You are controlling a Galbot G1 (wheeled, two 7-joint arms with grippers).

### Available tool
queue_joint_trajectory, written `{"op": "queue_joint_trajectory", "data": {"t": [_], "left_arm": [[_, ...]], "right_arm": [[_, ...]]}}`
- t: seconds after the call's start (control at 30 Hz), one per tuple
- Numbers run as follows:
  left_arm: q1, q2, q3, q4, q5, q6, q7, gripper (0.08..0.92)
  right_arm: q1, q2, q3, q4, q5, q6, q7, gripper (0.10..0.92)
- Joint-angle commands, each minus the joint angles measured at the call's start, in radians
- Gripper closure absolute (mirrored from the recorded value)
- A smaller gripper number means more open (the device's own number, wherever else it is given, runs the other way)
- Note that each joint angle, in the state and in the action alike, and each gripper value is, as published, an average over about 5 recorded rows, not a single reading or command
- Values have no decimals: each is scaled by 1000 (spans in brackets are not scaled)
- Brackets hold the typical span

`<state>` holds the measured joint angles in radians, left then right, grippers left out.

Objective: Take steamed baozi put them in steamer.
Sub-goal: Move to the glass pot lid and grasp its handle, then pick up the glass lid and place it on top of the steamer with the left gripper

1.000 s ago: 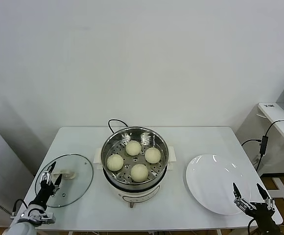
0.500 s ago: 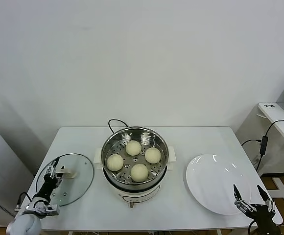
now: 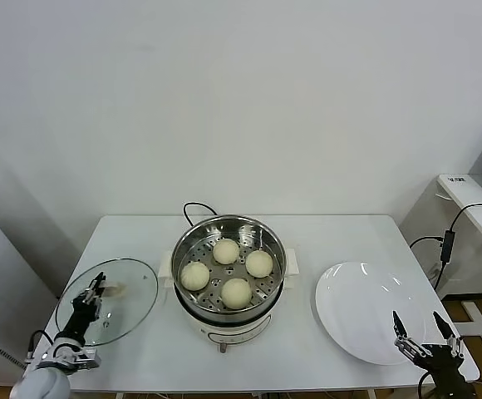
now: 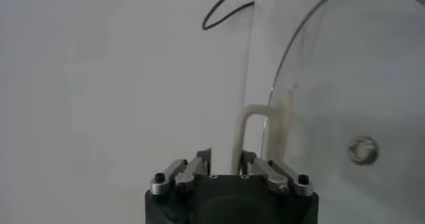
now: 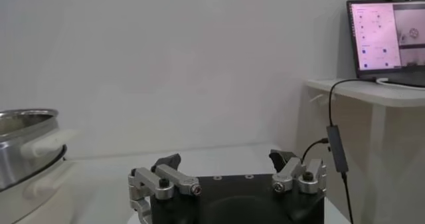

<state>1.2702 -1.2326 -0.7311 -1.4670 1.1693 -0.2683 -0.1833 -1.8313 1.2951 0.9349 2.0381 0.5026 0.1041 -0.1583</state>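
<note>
Four buns (image 3: 226, 251) (image 3: 258, 263) (image 3: 195, 275) (image 3: 237, 293) sit in one steamer (image 3: 228, 309). One glass lid (image 3: 123, 309) is at the left, one white plate (image 3: 361, 309) at the right, all on one tabletop (image 3: 349, 237). One laptop (image 5: 387, 41) stands far right.

Glass lid (image 3: 112, 301) — white plate (image 3: 366, 310) — table (image 3: 324, 237)

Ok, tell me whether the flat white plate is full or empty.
Empty: the flat white plate shows bare; all four cream-white buns sit inside the steel steamer.
</note>
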Motion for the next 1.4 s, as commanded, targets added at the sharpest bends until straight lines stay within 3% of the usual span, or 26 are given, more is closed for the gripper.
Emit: {"op": "queue_joint_trajectory", "data": {"t": [0.03, 0.17, 0.37, 0.6, 0.73, 0.9, 1.13, 1.4], "left_arm": [[73, 133, -24, -212, -207, 116, 85, 824], [98, 231, -36, -321, -319, 222, 142, 884], [128, 338, 23, -550, -423, 481, 251, 884], [94, 384, 315, -767, -353, 782, 308, 884], [-4, 355, 534, -794, -243, 905, 322, 884], [-155, 282, 720, -741, -154, 970, 331, 884], [-317, 163, 831, -630, -45, 988, 356, 884], [-345, 30, 904, -547, 76, 1005, 382, 884]], "right_arm": [[15, -11, -8, -6, 3, -9, -2, 203], [23, -25, -8, -18, 9, -16, -15, 203], [32, -40, -3, -41, 14, -24, -35, 203], [26, -54, 26, -80, 19, -37, -82, 203], [19, -43, 39, -84, 19, -40, -89, 203], [11, -22, 39, -80, 3, -43, -88, 203], [-2, -5, 41, -63, -12, -52, -83, 203], [-8, 9, 44, -56, -40, -53, -80, 203]]}}
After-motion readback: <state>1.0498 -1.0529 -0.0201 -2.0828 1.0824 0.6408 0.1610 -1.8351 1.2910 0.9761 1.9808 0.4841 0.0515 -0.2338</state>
